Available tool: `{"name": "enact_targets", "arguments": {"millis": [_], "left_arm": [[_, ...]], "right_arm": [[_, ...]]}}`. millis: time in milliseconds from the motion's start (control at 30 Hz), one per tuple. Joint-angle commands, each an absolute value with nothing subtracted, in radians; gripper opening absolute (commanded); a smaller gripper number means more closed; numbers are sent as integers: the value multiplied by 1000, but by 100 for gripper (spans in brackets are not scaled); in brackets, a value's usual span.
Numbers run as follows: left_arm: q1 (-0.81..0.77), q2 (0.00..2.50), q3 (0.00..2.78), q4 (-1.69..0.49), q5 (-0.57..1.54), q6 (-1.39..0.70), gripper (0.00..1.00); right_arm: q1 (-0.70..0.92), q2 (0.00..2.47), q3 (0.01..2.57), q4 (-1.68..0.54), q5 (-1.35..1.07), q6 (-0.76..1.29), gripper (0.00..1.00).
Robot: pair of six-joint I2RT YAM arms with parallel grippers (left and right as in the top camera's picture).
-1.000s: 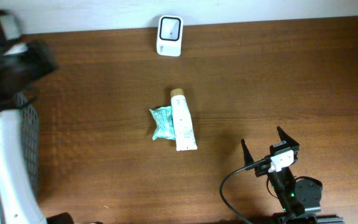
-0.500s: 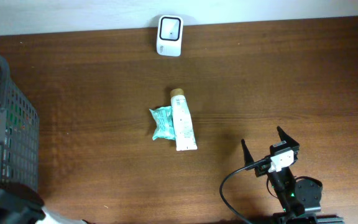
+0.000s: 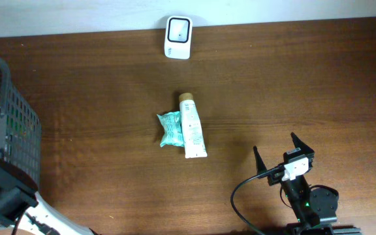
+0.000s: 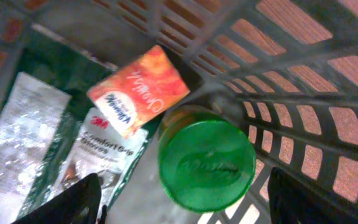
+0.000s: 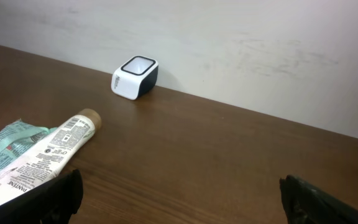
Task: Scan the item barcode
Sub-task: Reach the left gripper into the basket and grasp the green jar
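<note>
The white barcode scanner [image 3: 177,38] [image 5: 135,78] stands at the table's far edge. A white tube [image 3: 192,130] [image 5: 42,158] and a teal packet [image 3: 170,128] [image 5: 8,146] lie side by side mid-table. My left gripper [image 4: 188,202] is open inside the grey mesh basket [image 3: 15,130], just above a green-lidded jar [image 4: 207,163]. Nothing sits between its fingers. Beside the jar lie an orange packet [image 4: 138,90], a green-and-white packet [image 4: 104,149] and a silver pouch [image 4: 17,143]. My right gripper [image 3: 274,145] [image 5: 179,193] rests open and empty at the near right.
The basket wall [image 4: 291,81] curves close around the jar on the right. The left arm's black and white links [image 3: 8,196] fill the near left corner. A black cable [image 3: 240,196] loops beside the right arm.
The left arm has swung from the upper left down to the near left corner, uncovering the basket. The right arm and the table items have not moved.
</note>
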State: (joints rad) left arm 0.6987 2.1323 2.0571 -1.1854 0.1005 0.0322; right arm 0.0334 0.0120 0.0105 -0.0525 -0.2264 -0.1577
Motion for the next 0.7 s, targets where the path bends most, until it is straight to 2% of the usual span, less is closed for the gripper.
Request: {"name": "enact_targets", "arguments": {"millis": [0,467,667], "left_arm": [[685,2179,2046,-1171,102,54,75],[670,2289,2045,-1130,101,55,73],[670,2287,2052,-1186,96,27,66]], "right_arm": [[40,3,6,-56,-228,-153,98],[40,3,6,-56,-228,-153,99],[40,3,6,-56,-228,-153,98]]}}
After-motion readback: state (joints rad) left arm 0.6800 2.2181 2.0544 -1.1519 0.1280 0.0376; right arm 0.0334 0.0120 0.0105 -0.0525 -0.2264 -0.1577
